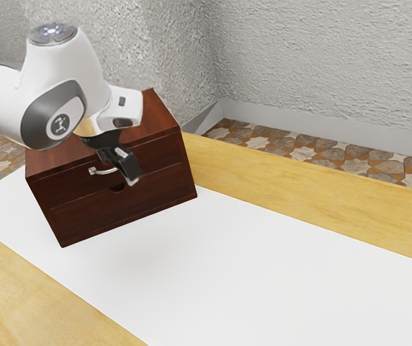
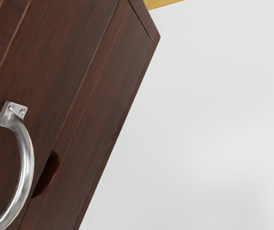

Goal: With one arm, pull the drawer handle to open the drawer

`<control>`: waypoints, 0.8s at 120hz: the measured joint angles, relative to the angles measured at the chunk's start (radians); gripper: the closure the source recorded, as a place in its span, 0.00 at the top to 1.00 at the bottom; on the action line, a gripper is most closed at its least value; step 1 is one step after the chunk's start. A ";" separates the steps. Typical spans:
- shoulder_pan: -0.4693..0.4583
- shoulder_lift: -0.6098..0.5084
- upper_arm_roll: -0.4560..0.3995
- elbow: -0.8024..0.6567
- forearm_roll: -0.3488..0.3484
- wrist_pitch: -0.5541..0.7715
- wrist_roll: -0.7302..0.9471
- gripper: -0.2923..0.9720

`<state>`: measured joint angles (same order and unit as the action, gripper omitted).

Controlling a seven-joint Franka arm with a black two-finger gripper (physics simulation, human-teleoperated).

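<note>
So far, you have the approach done and the whole pull left to do. Your claw hangs against the front of the dark wooden cabinet, level with the upper drawer. In the exterior view the silver handle lies just at its nine o'clock. Whether the claw is open around that handle or clamped on it, you cannot tell: the black hand hides the spot where they meet. The wrist view shows the curved handle close under the hand, fixed to the wood by a small plate, with a dark notch beside it. The drawer front seems flush with the cabinet face, no gap showing, so it reads as shut. The cabinet sits at about ten o'clock on the white mat covering the desk. What remains, by my judgement, is a sure grip on the handle, if not yet made, and then the pull outward.
</note>
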<state>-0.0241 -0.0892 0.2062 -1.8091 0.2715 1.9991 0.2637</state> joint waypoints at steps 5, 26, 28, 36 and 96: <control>0.005 0.004 0.003 0.003 0.008 0.006 0.014 0.77; 0.033 0.022 0.007 0.002 0.034 0.042 0.063 0.77; 0.034 0.023 0.007 0.000 0.037 0.046 0.067 0.77; 0.033 0.031 0.007 -0.013 0.046 0.062 0.082 0.77; 0.029 0.035 0.025 -0.055 0.074 0.147 0.153 0.72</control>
<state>0.0048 -0.0547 0.2315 -1.8642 0.3455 2.1463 0.4165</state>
